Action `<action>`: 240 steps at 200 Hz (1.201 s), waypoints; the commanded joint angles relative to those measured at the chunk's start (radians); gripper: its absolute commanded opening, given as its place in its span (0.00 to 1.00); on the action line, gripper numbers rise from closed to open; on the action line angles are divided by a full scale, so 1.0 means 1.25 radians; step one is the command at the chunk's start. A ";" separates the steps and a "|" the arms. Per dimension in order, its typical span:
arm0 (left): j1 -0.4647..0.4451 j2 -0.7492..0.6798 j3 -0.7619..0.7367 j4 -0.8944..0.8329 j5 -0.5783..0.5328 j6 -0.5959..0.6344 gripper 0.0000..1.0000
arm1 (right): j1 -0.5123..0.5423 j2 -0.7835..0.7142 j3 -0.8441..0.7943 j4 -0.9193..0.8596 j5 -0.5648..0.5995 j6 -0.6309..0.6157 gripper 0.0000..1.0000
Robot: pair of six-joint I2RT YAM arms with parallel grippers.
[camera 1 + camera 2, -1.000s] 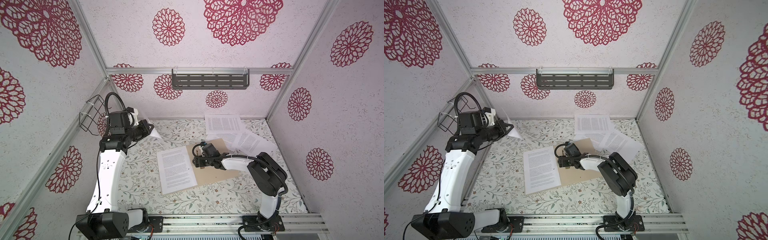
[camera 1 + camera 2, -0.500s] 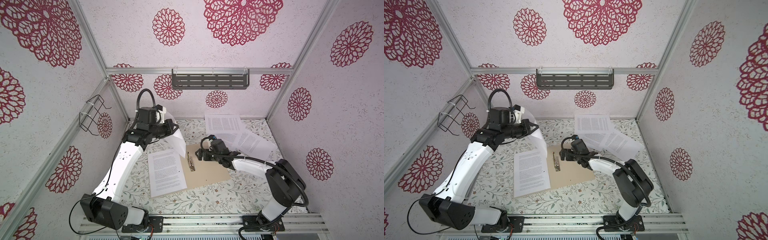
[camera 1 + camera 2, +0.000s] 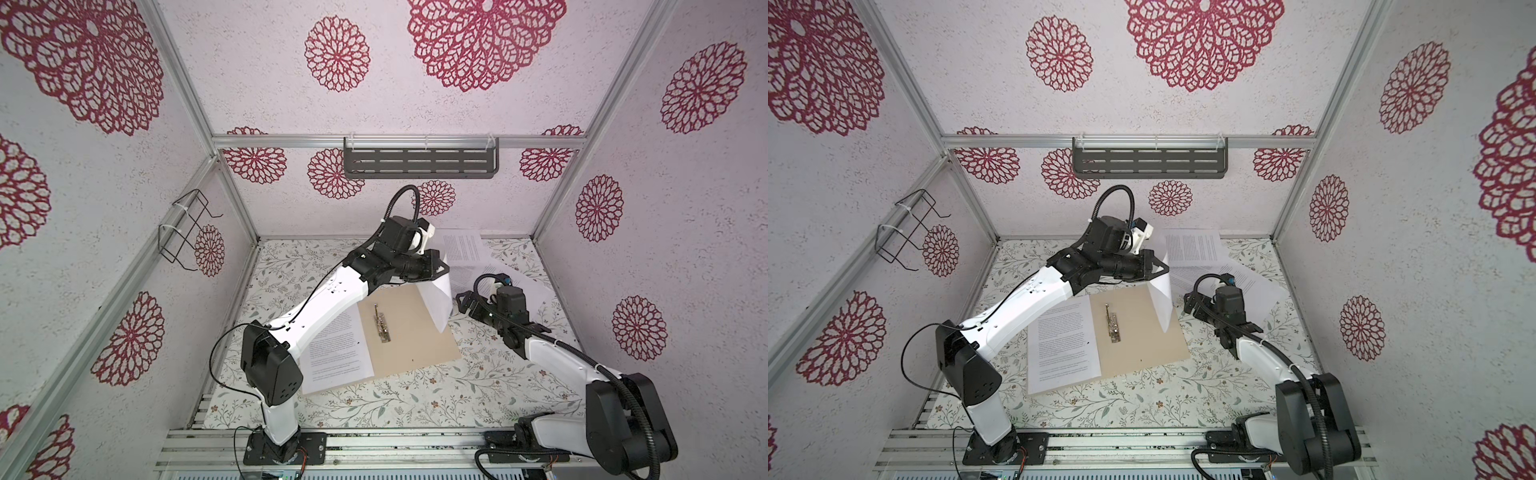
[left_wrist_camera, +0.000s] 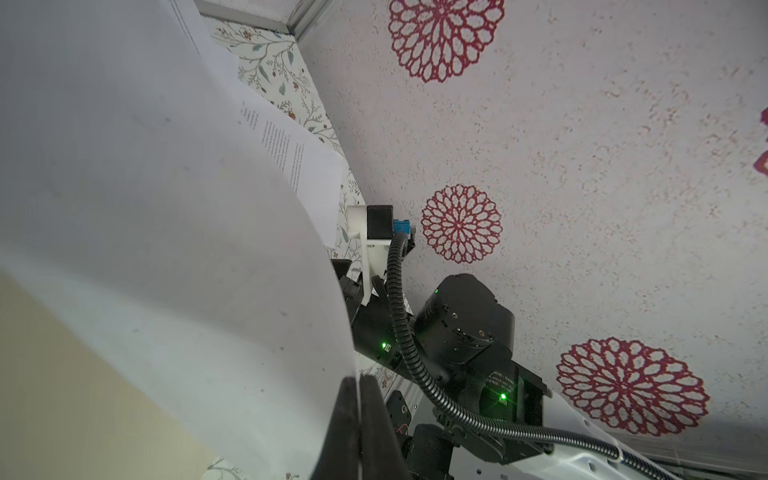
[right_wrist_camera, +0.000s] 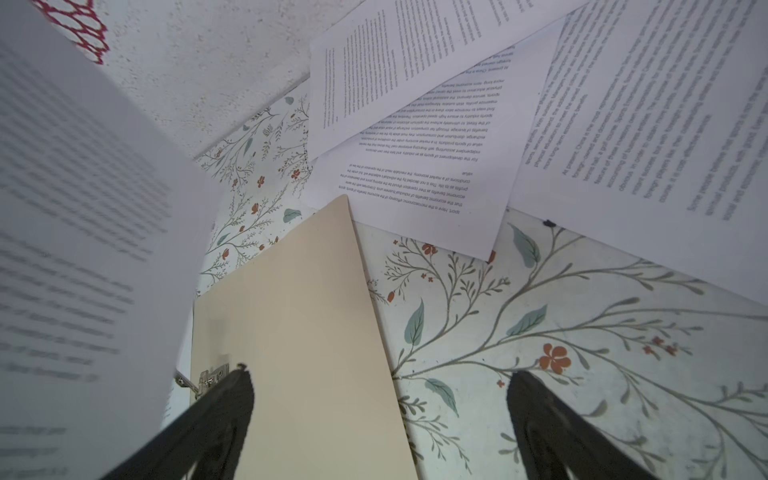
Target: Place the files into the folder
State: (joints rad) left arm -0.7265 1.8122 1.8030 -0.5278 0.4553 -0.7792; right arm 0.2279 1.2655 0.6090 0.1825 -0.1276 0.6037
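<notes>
The tan folder [image 3: 415, 336] [image 3: 1142, 336] lies open on the table, its metal fastener [image 3: 380, 324] along the spine. One printed sheet [image 3: 336, 353] rests on its left half. My left gripper [image 3: 442, 270] [image 4: 359, 382] is shut on the edge of another white sheet [image 3: 436, 299] [image 4: 166, 208], which hangs curled over the folder's right half. My right gripper [image 3: 463, 301] [image 5: 380, 376] stands open and empty, low at the folder's right edge [image 5: 299, 332]. More of the files [image 3: 461, 249] [image 5: 415, 166] lie loose at the back right.
The loose sheets [image 3: 1254, 286] overlap one another behind the right arm, reaching the back wall. A grey slotted shelf [image 3: 419, 162] hangs on the back wall and a wire rack [image 3: 185, 228] on the left wall. The flowered table cover [image 3: 415, 399] shows in front of the folder.
The left arm swung from the left wall to the right, carrying its sheet over the folder. The right gripper drew back from the spine to the folder's right edge and opened wider.
</notes>
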 commanded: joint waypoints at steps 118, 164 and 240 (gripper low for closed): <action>0.232 -0.286 -0.671 0.173 -0.009 -0.194 0.00 | 0.171 0.097 -0.002 0.084 -0.085 0.091 0.92; 0.284 -0.297 -0.699 0.228 0.053 -0.242 0.00 | 0.214 0.141 -0.010 0.115 -0.139 0.181 0.92; 0.308 -0.285 -0.766 0.447 0.149 -0.414 0.00 | 0.288 0.242 -0.063 0.345 -0.209 0.390 0.93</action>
State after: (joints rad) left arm -0.3470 1.4635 0.8646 -0.1085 0.5915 -1.1999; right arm 0.5564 1.5280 0.5480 0.4458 -0.3458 0.9642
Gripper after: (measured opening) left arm 0.057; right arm 0.928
